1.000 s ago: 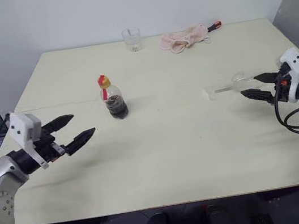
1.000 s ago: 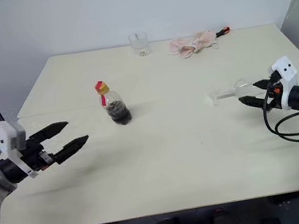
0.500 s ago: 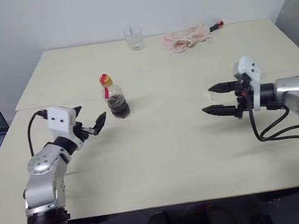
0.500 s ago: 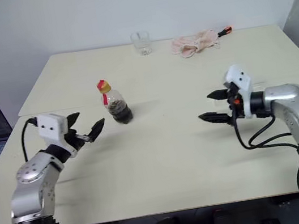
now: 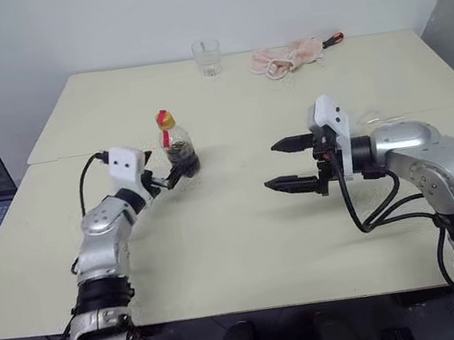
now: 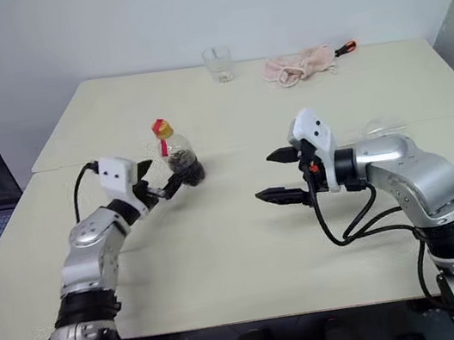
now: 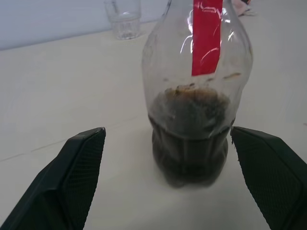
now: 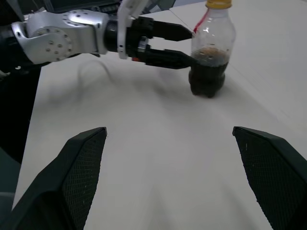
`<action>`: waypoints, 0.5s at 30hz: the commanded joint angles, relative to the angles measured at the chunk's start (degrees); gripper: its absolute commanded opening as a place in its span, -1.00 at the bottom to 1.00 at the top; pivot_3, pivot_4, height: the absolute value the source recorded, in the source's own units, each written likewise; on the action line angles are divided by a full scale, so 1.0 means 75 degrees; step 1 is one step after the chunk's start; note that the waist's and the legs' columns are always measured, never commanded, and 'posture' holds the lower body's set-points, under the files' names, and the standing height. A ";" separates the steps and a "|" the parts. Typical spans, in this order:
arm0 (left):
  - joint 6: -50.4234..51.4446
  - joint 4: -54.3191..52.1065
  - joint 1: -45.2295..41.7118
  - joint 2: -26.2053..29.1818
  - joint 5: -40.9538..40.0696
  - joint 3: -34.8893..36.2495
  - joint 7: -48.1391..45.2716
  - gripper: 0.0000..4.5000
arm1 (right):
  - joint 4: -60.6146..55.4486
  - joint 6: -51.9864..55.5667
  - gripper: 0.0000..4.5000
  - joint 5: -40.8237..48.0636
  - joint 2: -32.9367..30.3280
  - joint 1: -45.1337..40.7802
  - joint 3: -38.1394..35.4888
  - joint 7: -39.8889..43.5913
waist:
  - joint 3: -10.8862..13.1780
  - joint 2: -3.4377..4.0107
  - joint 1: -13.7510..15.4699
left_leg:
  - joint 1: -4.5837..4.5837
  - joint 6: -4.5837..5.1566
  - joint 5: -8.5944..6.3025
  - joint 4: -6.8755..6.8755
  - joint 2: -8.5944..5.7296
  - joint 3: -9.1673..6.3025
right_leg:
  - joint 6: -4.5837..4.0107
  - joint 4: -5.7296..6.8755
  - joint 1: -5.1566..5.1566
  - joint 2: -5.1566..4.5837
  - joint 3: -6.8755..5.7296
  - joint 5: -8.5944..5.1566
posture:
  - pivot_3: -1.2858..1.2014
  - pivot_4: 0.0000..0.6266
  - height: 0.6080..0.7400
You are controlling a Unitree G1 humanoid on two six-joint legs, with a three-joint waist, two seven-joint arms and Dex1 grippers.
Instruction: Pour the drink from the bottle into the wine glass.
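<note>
While the bottle (image 5: pixel 176 146) stands upright mid-table, half full of the drink (image 7: pixel 191 132), the left gripper (image 5: pixel 166 172) moves in spread, its fingertips just reaching it, nothing grasped; right gripper (image 5: pixel 288 164) spread, empty, well apart.

- Both arms have silver-grey rounded metal shells with black joint segments.
- Each wrist carries a white boxy camera housing.
- The left gripper (image 5: pixel 168 174) and right gripper (image 5: pixel 281 163) have tapered black fingers with finely textured pads.
- Black cables loop along both forearms.
</note>
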 commanded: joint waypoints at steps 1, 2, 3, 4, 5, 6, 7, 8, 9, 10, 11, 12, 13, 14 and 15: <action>-0.0488 0.0464 -0.0442 -0.0039 0.0188 -0.0073 -0.0060 0.99 | -0.0370 0.0036 1.00 0.0132 0.0030 -0.0106 -0.0005 -0.0110 | 0.0000 -0.0001 -0.0002 | 0.0000 0.0000 0.0000 0.0001 -0.0001 0.0000 | 0.0001 -0.0001 -0.0001 0.0000 0.0000 0.0000 | 0.03 -0.52 1.00; -0.0557 0.0574 -0.0505 -0.0052 0.0217 -0.0087 -0.0069 0.99 | -0.0390 0.0044 1.00 0.0141 0.0030 -0.0102 0.0007 -0.0128 | 0.0000 -0.0001 -0.0012 | 0.0000 0.0000 0.0000 0.0001 -0.0001 0.0000 | 0.0001 -0.0001 -0.0001 0.0000 0.0001 0.0001 | 0.03 -0.52 1.00; -0.0678 0.0786 -0.0638 -0.0057 0.0287 -0.0111 -0.0045 0.99 | -0.0430 0.0062 1.00 0.0148 0.0025 -0.0091 0.0019 -0.0155 | 0.0000 -0.0002 -0.0017 | 0.0000 -0.0001 0.0001 0.0000 -0.0001 0.0001 | 0.0001 -0.0001 -0.0002 0.0000 0.0002 0.0001 | 0.03 -0.52 1.00; -0.0771 0.0944 -0.0733 -0.0059 0.0334 -0.0128 -0.0029 0.99 | -0.0459 0.0076 1.00 0.0154 0.0021 -0.0083 0.0026 -0.0173 | 0.0000 -0.0002 -0.0017 | 0.0000 -0.0001 0.0001 0.0001 -0.0001 0.0000 | 0.0001 0.0000 -0.0003 0.0001 0.0001 0.0001 | 0.03 -0.52 1.00; -0.0900 0.1227 -0.0904 -0.0047 0.0436 -0.0164 0.0028 0.99 | -0.0495 0.0101 1.00 0.0165 0.0032 -0.0077 0.0027 -0.0209 | 0.0000 -0.0002 -0.0016 | 0.0000 -0.0001 0.0001 0.0000 -0.0001 -0.0002 | 0.0001 0.0001 -0.0004 0.0001 -0.0001 0.0001 | 0.03 -0.52 1.00; -0.1052 0.1502 -0.1066 -0.0028 0.0560 -0.0204 0.0115 0.99 | -0.0537 0.0129 1.00 0.0181 0.0040 -0.0070 0.0024 -0.0249 | 0.0000 -0.0002 -0.0013 | 0.0000 -0.0002 0.0001 0.0001 -0.0001 -0.0002 | 0.0001 0.0002 -0.0003 0.0002 -0.0001 0.0001 | 0.03 -0.52 1.00; -0.1173 0.1710 -0.1180 -0.0015 0.0642 -0.0231 0.0169 0.99 | -0.0552 0.0142 1.00 0.0194 0.0043 -0.0071 0.0023 -0.0276 | 0.0001 -0.0005 -0.0008 | 0.0000 -0.0002 0.0001 0.0002 -0.0001 -0.0003 | 0.0001 0.0003 -0.0002 0.0003 -0.0002 0.0001 | 0.03 -0.52 1.00; -0.1285 0.1942 -0.1304 -0.0019 0.0704 -0.0227 0.0252 0.99 | -0.0571 0.0154 1.00 0.0206 0.0041 -0.0070 0.0021 -0.0303 | 0.0001 -0.0005 -0.0007 | -0.0001 -0.0002 0.0001 0.0004 -0.0001 -0.0004 | 0.0003 0.0004 -0.0002 0.0003 -0.0004 0.0003 | 0.03 -0.52 1.00; -0.1388 0.2147 -0.1410 -0.0037 0.0726 -0.0214 0.0275 0.99 | -0.0591 0.0166 1.00 0.0220 0.0036 -0.0068 0.0018 -0.0329 | 0.0001 -0.0005 -0.0009 | -0.0001 -0.0001 0.0001 0.0005 -0.0001 -0.0004 | 0.0004 0.0003 -0.0001 0.0003 -0.0003 0.0004 | 0.03 -0.52 1.00; -0.1517 0.2356 -0.1522 -0.0073 0.0739 -0.0219 0.0235 0.99 | -0.0604 0.0175 1.00 0.0234 0.0033 -0.0068 0.0008 -0.0351 | 0.0001 -0.0006 -0.0014 | -0.0001 -0.0001 0.0001 0.0005 -0.0001 -0.0003 | 0.0005 0.0003 -0.0002 0.0003 -0.0001 0.0004 | 0.03 -0.52 1.00; -0.1635 0.2580 -0.1646 -0.0131 0.0720 -0.0211 0.0183 0.99 | -0.0618 0.0183 1.00 0.0242 0.0030 -0.0071 0.0003 -0.0372 | 0.0001 -0.0007 -0.0016 | -0.0001 -0.0001 0.0001 0.0005 -0.0002 -0.0003 | 0.0005 0.0002 -0.0002 0.0003 0.0000 0.0004 | 0.03 -0.52 1.00; -0.1736 0.2753 -0.1736 -0.0170 0.0705 -0.0206 0.0135 0.99 | -0.0626 0.0187 1.00 0.0250 0.0026 -0.0073 0.0001 -0.0390 | 0.0001 -0.0007 -0.0016 | -0.0001 -0.0001 0.0001 0.0005 -0.0002 -0.0003 | 0.0005 0.0002 -0.0002 0.0004 -0.0001 0.0004 | 0.03 -0.52 1.00; -0.1845 0.2919 -0.1823 -0.0240 0.0595 -0.0151 -0.0018 0.99 | -0.0655 0.0195 1.00 0.0252 0.0018 -0.0082 -0.0005 -0.0423 | 0.0001 -0.0007 -0.0015 | -0.0001 -0.0001 0.0001 0.0005 -0.0002 -0.0003 | 0.0005 0.0002 -0.0003 0.0004 -0.0002 0.0004 | 0.03 -0.52 1.00; -0.1967 0.3119 -0.1914 -0.0280 0.0572 -0.0127 -0.0072 0.99 | -0.0674 0.0207 1.00 0.0258 0.0011 -0.0095 -0.0015 -0.0450 | 0.0001 -0.0007 -0.0013 | -0.0002 -0.0002 0.0001 0.0006 -0.0002 -0.0003 | 0.0005 0.0002 -0.0003 0.0004 -0.0002 0.0004 | 0.03 -0.52 1.00; -0.2116 0.3306 -0.1991 -0.0310 0.0568 -0.0111 -0.0147 0.99 | -0.0701 0.0223 1.00 0.0270 0.0007 -0.0105 -0.0037 -0.0478 | 0.0002 -0.0008 -0.0013 | -0.0003 -0.0002 0.0001 0.0007 -0.0002 -0.0003 | 0.0006 0.0002 -0.0002 0.0004 -0.0003 0.0005 | 0.03 -0.52 1.00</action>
